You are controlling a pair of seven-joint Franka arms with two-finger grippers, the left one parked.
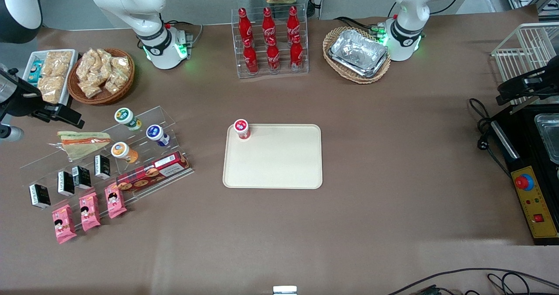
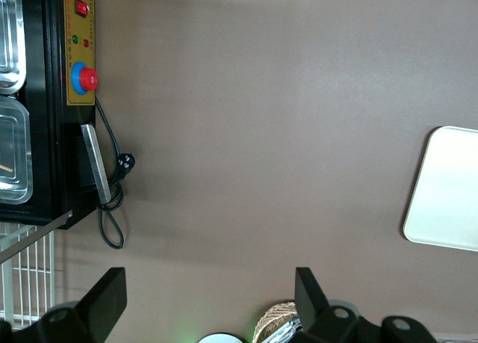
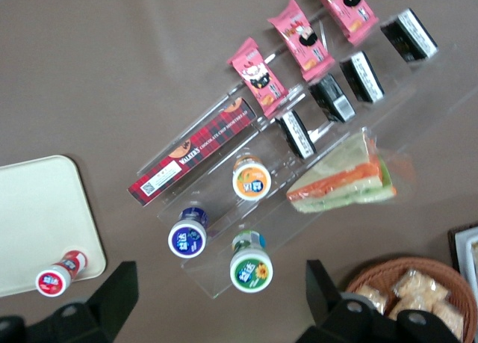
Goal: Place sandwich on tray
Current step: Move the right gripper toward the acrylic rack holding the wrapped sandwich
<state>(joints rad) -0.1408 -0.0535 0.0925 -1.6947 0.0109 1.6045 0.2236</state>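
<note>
Front view: sandwich (image 1: pixel 83 143) lying flat on the upper step of a clear stepped rack (image 1: pixel 144 155) toward the working arm's end of the table, wrapped in clear plastic, orange and green filling showing along its edge. Not on the tray. Beside it on the same rack, three small round cups: green-lidded (image 1: pixel 126 117), blue-lidded (image 1: pixel 155 133), orange-lidded (image 1: pixel 122 151). Lower down, a red plaid biscuit box (image 1: pixel 150 176), a row of small black cartons (image 1: pixel 65 183), and nearest the front camera three pink snack packets (image 1: pixel 89 211).

Tray (image 1: pixel 273 156) near the middle of the table, well apart from the rack, flat and cream-coloured. One red-lidded cup (image 1: pixel 241 129) standing upright in the tray's corner farthest from the front camera, on the rack's side; rest of the tray bare.

Gripper (image 1: pixel 65 115) hanging above the table's edge at the working arm's end, just beside the sandwich and higher than it, touching nothing. In the right wrist view, gripper (image 3: pixel 220 302) spread wide, two dark fingers (image 3: pixel 112 294) well apart with nothing between them, looking down on sandwich (image 3: pixel 345 180), rack and tray corner (image 3: pixel 37 208).

Farther from the front camera: wicker basket of bagged snacks (image 1: pixel 101 74), small white tray of snacks (image 1: pixel 48 72), clear stand of red cola bottles (image 1: pixel 270 39), and a basket of foil trays (image 1: pixel 357 54).
</note>
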